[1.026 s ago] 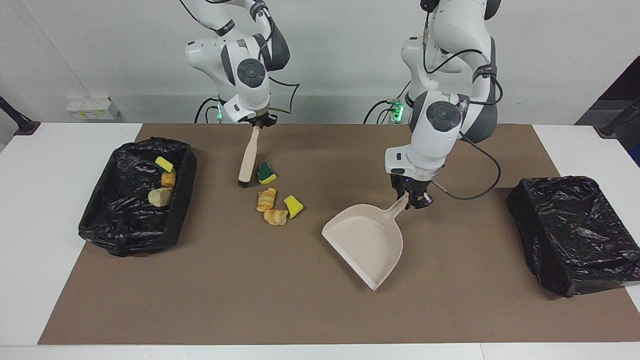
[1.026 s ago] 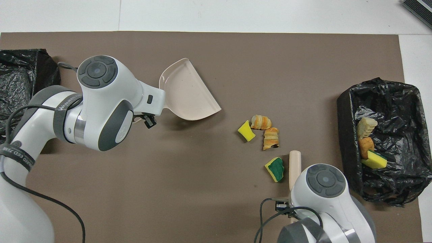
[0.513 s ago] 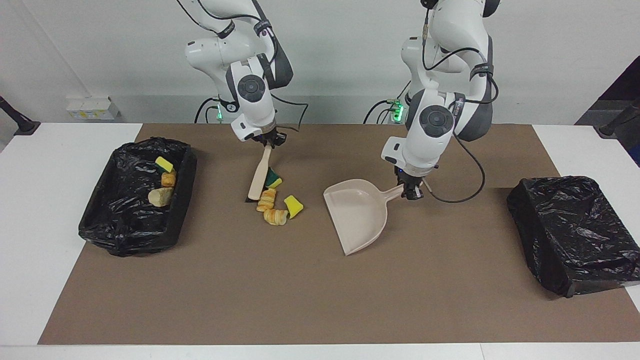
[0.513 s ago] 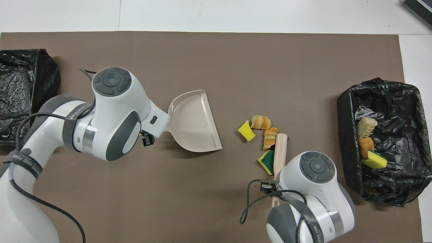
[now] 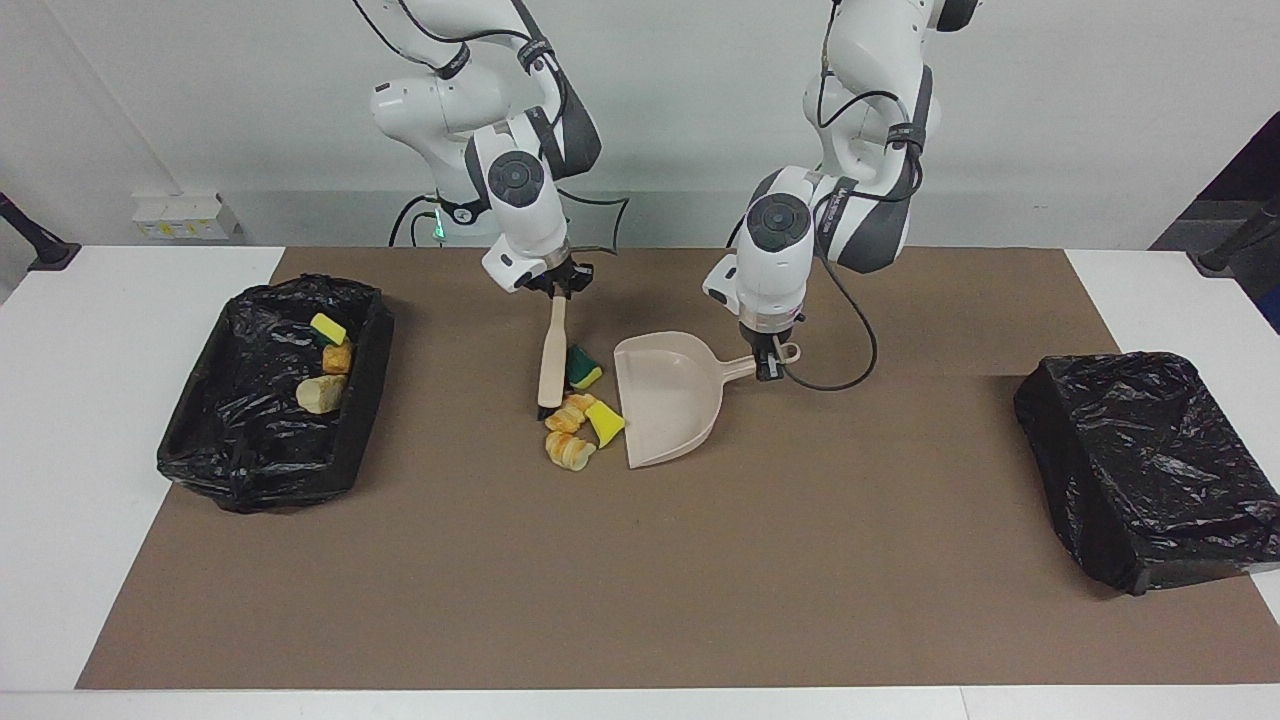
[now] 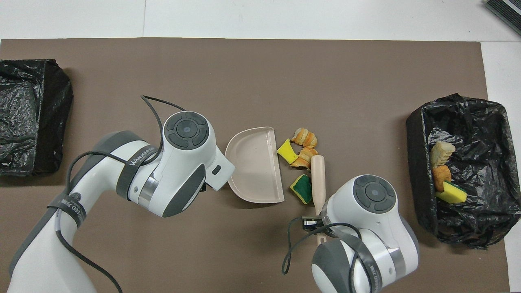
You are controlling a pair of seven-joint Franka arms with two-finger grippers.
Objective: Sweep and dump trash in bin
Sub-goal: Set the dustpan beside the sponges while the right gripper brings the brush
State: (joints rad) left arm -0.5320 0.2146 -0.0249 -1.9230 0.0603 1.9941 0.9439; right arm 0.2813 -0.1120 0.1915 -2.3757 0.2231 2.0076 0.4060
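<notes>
My right pincer (image 5: pixel 557 291) is clamped shut on the top of the brush (image 5: pixel 551 357) handle, so the bristles stand on the table (image 5: pixel 640 560) with the loose trash (image 5: pixel 580 425) between them and the pan; my left pincer (image 5: pixel 768 366) is closed tight on the dustpan (image 5: pixel 665 400) handle, tilting the pan so its open lip lies on the brown mat just beside the pieces. I judge this pairing is meant to trap the bits: brush on one flank, pan mouth on the other. Four pieces sit there (two bread-like lumps, a yellow sponge, a green-and-yellow sponge (image 5: pixel 585 366)); three more already lie in the lined bin (image 5: pixel 200 440) toward my right arm's end. A second black-bagged bin (image 5: pixel 1150 470) sits toward my left arm's end. On my left forearm band I read lettering, partly hidden and not fully legible.
</notes>
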